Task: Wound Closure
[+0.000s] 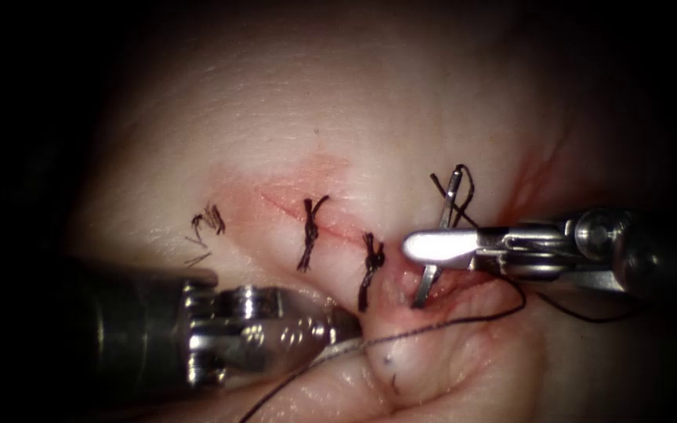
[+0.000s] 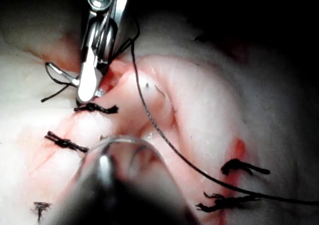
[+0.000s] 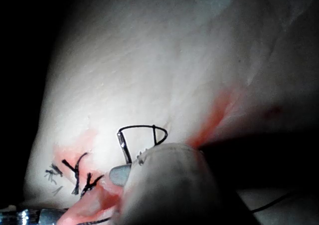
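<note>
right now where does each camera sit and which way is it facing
Endoscope: above and in front of the cut; left end effector grips the tissue edge, right end effector holds the needle mid-curve, its tip in the tissue.
Left wrist: rides the left arm, looking along its shaft towards the right end effector and thread.
Right wrist: rides the right arm, looking over its own end effector at the needle's eye end.
Shared: needle, tied stitches.
</note>
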Controlling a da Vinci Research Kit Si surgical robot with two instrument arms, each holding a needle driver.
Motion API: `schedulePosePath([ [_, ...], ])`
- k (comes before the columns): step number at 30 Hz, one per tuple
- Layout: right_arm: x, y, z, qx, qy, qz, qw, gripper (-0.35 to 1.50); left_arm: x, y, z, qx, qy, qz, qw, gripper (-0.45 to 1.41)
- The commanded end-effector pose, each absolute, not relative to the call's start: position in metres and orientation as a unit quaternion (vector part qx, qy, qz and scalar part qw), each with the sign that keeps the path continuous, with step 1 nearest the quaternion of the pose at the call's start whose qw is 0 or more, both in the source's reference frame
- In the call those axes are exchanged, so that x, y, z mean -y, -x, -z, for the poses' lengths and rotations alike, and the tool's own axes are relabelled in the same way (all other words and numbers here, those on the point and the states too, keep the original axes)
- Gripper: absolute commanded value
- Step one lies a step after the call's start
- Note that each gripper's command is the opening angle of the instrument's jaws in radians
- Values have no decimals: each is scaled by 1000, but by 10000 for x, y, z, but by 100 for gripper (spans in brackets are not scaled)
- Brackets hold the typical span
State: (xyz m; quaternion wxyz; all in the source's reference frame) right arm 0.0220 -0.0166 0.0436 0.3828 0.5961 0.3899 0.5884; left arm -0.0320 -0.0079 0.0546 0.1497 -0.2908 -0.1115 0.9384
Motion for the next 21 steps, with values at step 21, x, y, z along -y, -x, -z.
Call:
schedulePosePath([
  [21, 162, -251, -386, -419, -647, -561, 300, -35, 79, 326, -552, 109, 290, -939, 150, -23],
])
